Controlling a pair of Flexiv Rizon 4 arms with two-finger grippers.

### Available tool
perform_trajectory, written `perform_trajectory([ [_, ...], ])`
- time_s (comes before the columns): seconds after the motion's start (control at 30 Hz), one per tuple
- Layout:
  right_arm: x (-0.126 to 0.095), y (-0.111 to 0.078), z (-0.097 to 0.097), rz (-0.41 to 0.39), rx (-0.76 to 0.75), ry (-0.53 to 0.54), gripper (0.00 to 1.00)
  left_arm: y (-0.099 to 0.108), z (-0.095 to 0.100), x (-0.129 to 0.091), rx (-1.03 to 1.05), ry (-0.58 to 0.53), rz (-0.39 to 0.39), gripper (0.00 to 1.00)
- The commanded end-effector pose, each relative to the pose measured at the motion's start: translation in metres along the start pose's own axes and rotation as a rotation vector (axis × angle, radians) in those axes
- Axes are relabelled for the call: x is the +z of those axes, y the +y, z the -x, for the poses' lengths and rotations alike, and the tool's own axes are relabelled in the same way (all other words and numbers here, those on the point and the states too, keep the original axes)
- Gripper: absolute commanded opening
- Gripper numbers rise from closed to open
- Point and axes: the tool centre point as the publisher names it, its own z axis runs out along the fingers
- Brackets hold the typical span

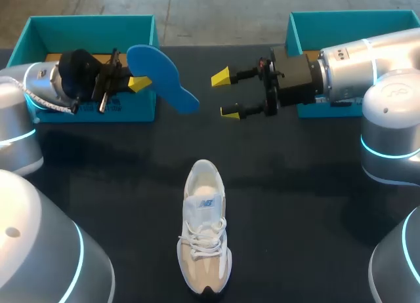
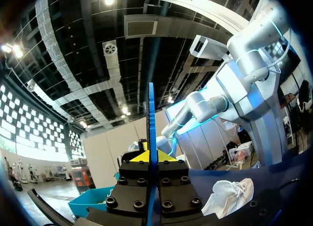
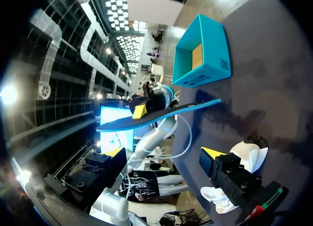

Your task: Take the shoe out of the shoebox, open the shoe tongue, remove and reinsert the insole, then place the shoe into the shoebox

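In the head view, the left gripper (image 1: 136,84) is at the far left of the dark table (image 1: 295,185), in front of the left teal box (image 1: 92,24). Its fingers are closed on the toe end of the blue insole (image 1: 161,77), which is held up in the air. The right gripper (image 1: 226,94) faces it from the other side, just near the insole's heel end. Its yellow tips stand wide apart and hold nothing. Behind it is the right teal box (image 1: 354,18). The white shoe (image 1: 205,234) lies upright on the table, well apart from both boxes, outside of them.

In the left wrist view, the insole (image 2: 151,118) is seen from its edge, pressed between the two fingers of the left gripper (image 2: 151,158). The shoe (image 2: 230,196) lies on the table beside.

In the right wrist view, the right gripper (image 3: 164,155) is spread wide. The insole (image 3: 161,113) is ahead of it, not touching, and the left teal box (image 3: 200,55) is further behind. The shoe (image 3: 252,152) lies under one finger.
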Motion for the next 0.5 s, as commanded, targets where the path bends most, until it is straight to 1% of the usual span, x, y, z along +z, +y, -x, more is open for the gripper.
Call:
perform_trajectory([
  [0.03,0.002,0.0,0.0,0.003,0.0,-0.002,1.0,-0.002,-0.001,-0.002,0.081,0.016,0.02,0.0],
  [0.07,0.002,0.0,0.0,0.003,0.0,-0.002,1.0,-0.004,-0.001,-0.002,0.095,0.018,0.016,0.0],
  [0.1,0.002,0.0,0.0,0.003,0.0,-0.002,1.0,-0.006,-0.003,-0.002,0.192,0.029,0.051,0.0],
  [0.17,0.002,0.0,0.0,0.003,0.0,-0.002,1.0,-0.009,-0.008,-0.003,0.251,0.041,0.061,0.0],
  [0.3,0.002,0.0,0.0,0.003,0.0,-0.002,1.0,-0.011,-0.014,-0.003,0.369,0.051,0.094,0.0],
  [0.37,0.002,0.0,0.0,0.003,0.0,-0.002,1.0,-0.011,-0.015,-0.004,0.449,0.055,0.127,0.0],
  [0.5,0.002,0.0,0.0,0.003,0.0,-0.002,1.0,-0.012,-0.017,-0.003,0.571,0.06,0.168,0.0],
])
